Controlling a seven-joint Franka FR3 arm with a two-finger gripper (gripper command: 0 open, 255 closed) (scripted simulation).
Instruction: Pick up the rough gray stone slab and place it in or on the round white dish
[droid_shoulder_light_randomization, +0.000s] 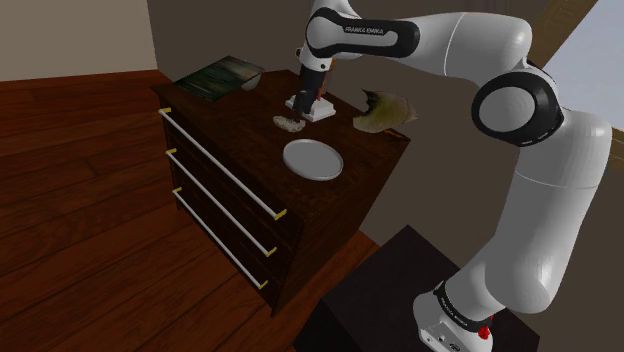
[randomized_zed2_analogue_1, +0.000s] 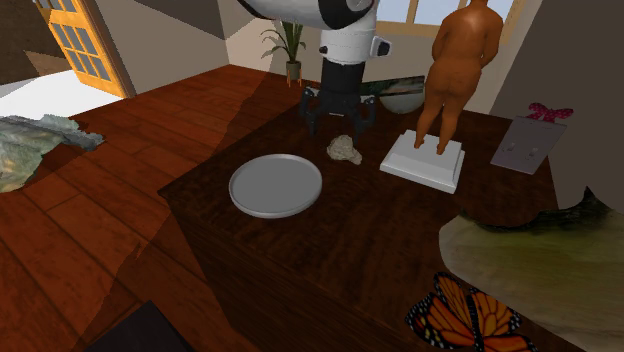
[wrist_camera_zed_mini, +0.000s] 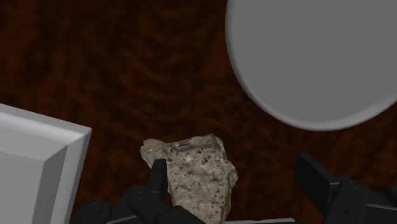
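On the top of the dark wooden chest of drawers (randomized_zed2_analogue_1: 330, 250), as the second exterior view gives it, the round white dish (randomized_zed2_analogue_1: 276, 185) lies near the left edge. The rough grey stone slab (randomized_zed2_analogue_1: 345, 150) lies at 2 o'clock from the dish, near it but apart. At 3 o'clock from the slab, just beside it, the orange statue of a person (randomized_zed2_analogue_1: 455, 70) stands on its white square base (randomized_zed2_analogue_1: 424, 158). The all-black two-finger gripper (randomized_zed2_analogue_1: 338, 122) hangs at 12 o'clock from the slab, behind it.

In the shoulder view, the flat green rectangular object (droid_shoulder_light_randomization: 220, 77) lies on the same top at 10 o'clock from the dish, well apart. The black box stand (droid_shoulder_light_randomization: 400, 290) is beside the chest at 5 o'clock.
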